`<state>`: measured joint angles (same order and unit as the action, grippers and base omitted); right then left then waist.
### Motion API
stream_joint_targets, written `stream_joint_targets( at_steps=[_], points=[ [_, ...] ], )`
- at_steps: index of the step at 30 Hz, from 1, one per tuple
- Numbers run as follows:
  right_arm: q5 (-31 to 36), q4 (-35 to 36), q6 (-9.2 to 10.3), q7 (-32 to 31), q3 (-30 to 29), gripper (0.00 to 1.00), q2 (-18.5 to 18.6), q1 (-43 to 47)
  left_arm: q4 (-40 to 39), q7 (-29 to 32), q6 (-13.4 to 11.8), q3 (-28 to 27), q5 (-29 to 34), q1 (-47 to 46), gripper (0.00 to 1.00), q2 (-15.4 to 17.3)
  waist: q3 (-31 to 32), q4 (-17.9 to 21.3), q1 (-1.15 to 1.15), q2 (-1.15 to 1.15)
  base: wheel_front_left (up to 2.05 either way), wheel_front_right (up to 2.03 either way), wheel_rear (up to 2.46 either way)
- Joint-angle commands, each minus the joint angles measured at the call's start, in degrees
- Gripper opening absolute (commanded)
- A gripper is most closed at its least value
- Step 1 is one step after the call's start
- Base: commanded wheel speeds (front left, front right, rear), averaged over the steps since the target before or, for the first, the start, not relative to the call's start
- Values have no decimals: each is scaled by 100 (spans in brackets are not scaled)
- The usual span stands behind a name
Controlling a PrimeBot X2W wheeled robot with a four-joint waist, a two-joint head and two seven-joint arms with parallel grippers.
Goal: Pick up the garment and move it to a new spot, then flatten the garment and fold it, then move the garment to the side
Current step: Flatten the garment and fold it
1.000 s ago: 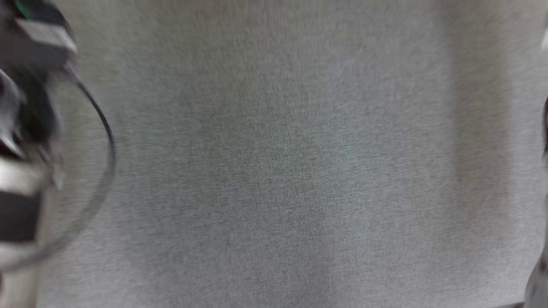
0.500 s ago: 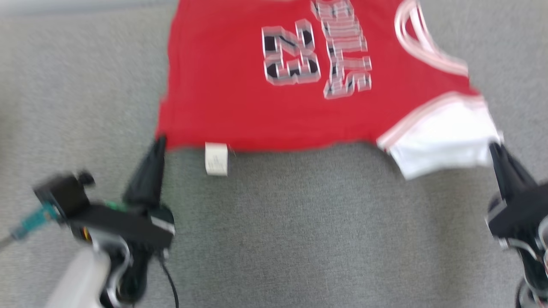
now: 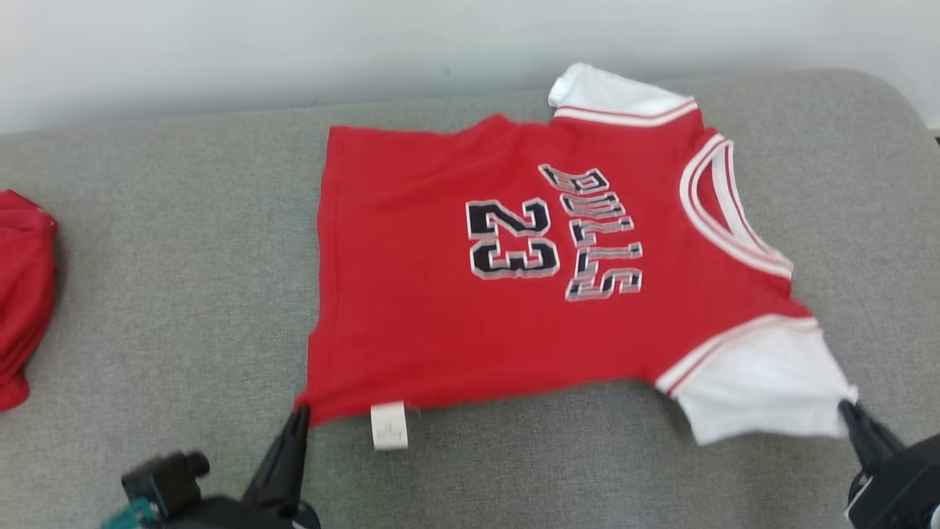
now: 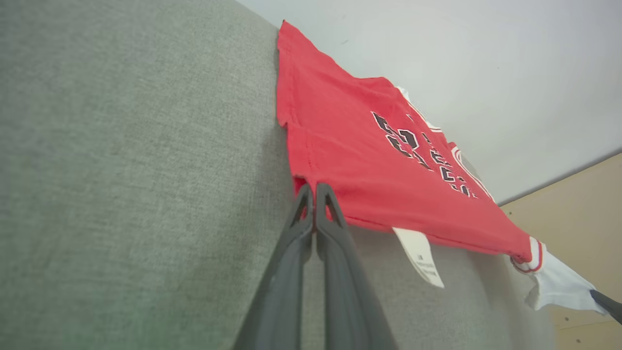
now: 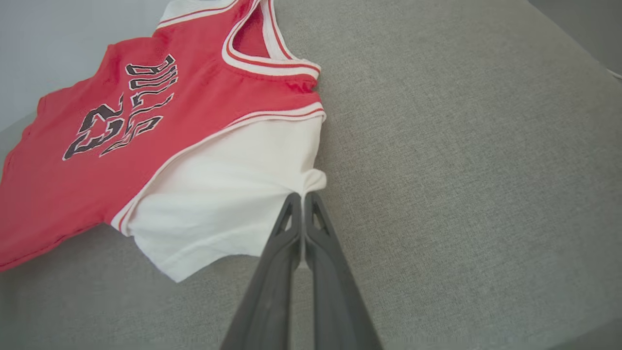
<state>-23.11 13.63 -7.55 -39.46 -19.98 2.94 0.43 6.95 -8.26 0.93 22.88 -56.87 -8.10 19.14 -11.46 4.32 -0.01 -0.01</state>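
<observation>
I have red fabric jersey (image 3: 411,316) flat on grey fabric cushion (image 3: 183,257), long axis left-right, lying just ahead. Left pincer (image 4: 313,188) clamped on near hem corner, right pincer (image 5: 302,197) on white sleeve tip.

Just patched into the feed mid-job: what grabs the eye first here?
The red jersey, printed 23 and BULLS, lies spread face-up across the middle of the grey cushion. The left gripper is shut on its near hem corner and the right gripper on the near white sleeve. A second red cloth sits bunched at the head view's left edge.
</observation>
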Motion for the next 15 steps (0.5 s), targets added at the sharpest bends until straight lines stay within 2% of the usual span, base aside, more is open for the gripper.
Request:
stream_joint_targets(
  at_steps=[1, 3, 8, 15],
  points=[
    [83, -3, 13, -116, 0, 0, -5, 170, -32, -2, -96, 28, 24, 216, 0, -9, 116, -33, 1, 1, 0, 0, 0],
    [198, 80, 13, -366, -9, 0, -3, 389, -79, -37, -360, 45, 119, 506, 0, 31, 196, -32, 1, 1, 0, 0, 0],
    [117, 198, 13, -784, 33, 0, -5, 701, -219, -30, -774, 105, 254, 863, 0, 4, 280, -49, 1, 1, 0, 0, 0],
    [118, 355, 13, -1404, 119, 0, -2, 1085, -410, 651, -1225, 423, 437, 1121, 0, 343, 361, -91, 1, 1, 0, 0, 0]
  ],
)
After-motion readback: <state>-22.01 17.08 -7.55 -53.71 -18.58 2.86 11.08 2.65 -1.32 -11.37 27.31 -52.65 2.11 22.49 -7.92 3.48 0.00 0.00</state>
